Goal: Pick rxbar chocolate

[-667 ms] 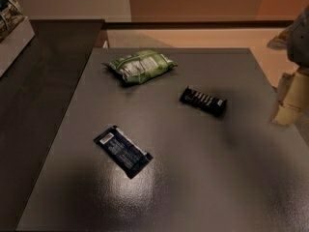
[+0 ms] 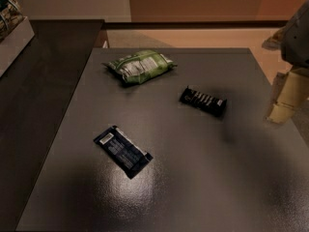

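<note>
Rxbar chocolate (image 2: 203, 101) flat on table (image 2: 203, 192), hand (image 2: 283, 103) at right edge, cropped, grip unclear

We've only got the one camera here, sitting up high and looking steeply down and forward across the dark table (image 2: 203, 197). It's close enough that the tabletop fills most of the frame: the near edge is cut off at the bottom, and the far edge and floor show up top. The gripper (image 2: 282, 105) pokes in at the frame's right edge, by the table's right rim.
</note>
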Available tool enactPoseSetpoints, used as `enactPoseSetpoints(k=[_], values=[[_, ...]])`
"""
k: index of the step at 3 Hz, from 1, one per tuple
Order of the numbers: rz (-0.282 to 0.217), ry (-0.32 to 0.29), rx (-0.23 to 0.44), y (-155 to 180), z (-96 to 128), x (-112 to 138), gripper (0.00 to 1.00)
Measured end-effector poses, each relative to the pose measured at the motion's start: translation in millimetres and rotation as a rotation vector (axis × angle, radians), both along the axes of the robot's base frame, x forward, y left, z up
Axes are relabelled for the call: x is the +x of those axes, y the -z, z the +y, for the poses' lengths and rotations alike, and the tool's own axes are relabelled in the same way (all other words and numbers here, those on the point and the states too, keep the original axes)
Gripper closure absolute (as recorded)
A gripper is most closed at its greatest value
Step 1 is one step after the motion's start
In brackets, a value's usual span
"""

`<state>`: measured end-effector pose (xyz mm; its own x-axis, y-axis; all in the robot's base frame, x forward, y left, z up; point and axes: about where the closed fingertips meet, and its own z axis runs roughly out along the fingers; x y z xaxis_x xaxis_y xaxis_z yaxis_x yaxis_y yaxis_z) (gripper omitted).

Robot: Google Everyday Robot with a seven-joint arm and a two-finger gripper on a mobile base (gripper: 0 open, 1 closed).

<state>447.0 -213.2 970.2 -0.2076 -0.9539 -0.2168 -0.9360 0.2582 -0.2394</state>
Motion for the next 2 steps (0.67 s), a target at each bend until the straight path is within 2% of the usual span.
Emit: enactPoseSetpoints(k=[2], values=[[0.035,-0.031,0.016,58,24,59,0.0]])
